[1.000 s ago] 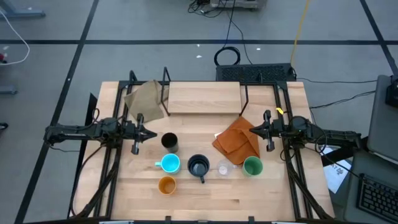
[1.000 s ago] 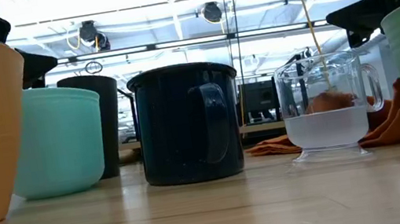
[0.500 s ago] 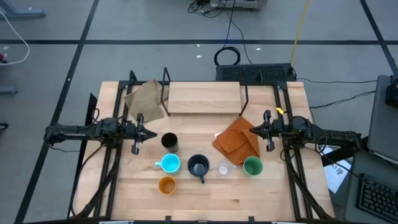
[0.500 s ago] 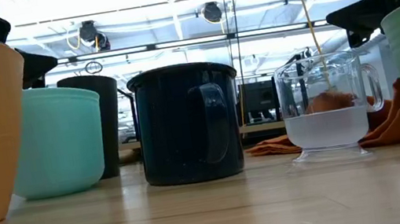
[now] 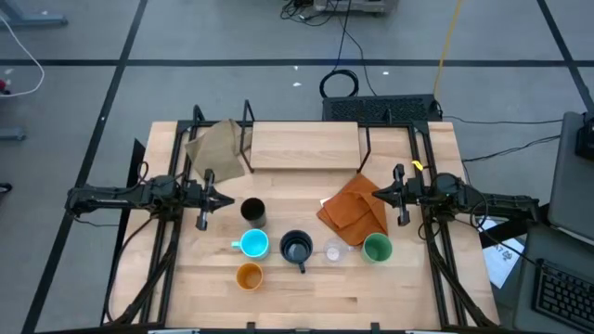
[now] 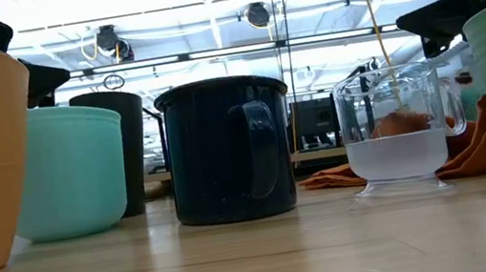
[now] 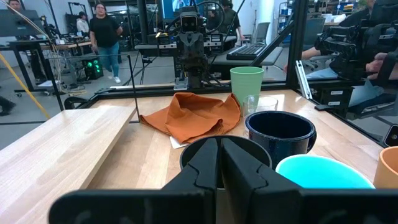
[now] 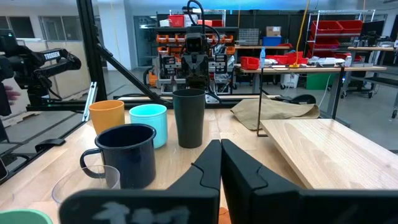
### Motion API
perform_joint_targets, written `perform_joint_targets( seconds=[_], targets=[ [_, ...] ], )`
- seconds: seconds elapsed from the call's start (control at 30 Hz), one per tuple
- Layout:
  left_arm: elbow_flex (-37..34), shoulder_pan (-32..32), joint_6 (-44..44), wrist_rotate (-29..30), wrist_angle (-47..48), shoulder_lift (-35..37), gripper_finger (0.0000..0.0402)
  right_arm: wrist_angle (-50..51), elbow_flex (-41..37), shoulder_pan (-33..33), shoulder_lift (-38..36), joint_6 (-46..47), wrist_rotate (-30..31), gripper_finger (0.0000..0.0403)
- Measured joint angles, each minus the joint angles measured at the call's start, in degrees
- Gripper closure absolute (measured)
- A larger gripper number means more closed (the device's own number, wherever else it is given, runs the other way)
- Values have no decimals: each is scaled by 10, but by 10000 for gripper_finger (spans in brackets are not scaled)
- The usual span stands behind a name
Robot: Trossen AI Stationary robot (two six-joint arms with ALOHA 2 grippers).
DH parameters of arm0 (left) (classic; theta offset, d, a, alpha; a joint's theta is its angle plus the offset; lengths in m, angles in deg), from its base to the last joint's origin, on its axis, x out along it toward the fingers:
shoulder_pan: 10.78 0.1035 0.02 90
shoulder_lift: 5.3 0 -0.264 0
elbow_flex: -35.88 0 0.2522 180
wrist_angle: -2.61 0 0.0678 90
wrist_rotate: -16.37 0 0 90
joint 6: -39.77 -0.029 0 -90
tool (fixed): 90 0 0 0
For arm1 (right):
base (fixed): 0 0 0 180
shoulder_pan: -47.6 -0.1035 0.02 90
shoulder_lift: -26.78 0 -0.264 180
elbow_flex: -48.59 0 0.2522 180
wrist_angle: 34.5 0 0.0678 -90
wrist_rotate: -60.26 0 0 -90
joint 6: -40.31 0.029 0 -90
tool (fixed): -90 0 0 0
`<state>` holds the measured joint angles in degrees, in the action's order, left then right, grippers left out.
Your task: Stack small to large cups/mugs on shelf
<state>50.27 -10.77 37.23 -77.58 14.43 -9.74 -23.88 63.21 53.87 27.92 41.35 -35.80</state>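
Observation:
Six vessels stand upright on the tabletop near its near edge: dark brown cup (image 5: pixel 253 211), light blue mug (image 5: pixel 253 244), orange cup (image 5: pixel 249 276), navy mug (image 5: pixel 296 248), clear cup (image 5: pixel 333 250) and green cup (image 5: pixel 377 248). The light-wood shelf (image 5: pixel 304 146) stands at the far side on black legs, bare. My left gripper (image 5: pixel 201 221) hovers shut at the table's left, beside the brown cup. My right gripper (image 5: pixel 402 219) hovers shut at the right, near the green cup.
An orange cloth (image 5: pixel 355 210) lies between the shelf and the green cup. A tan cloth (image 5: pixel 215 148) lies at the shelf's left end. Black frame rails (image 5: pixel 167 241) run along both table sides. People stand in the room beyond the table (image 7: pixel 106 37).

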Motion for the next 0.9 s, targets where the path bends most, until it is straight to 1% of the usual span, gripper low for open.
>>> perform_joint_targets(
  seconds=[0.57,0.7,0.9],
  targets=[
    [0,0,1,0,0,0,378,-2,0,0,0,0,0,403],
    [0,0,1,20,-1,0,378,-3,0,0,0,5,0,403],
    [0,0,3,25,-51,0,378,-6,0,0,0,12,0,403]
  ],
)
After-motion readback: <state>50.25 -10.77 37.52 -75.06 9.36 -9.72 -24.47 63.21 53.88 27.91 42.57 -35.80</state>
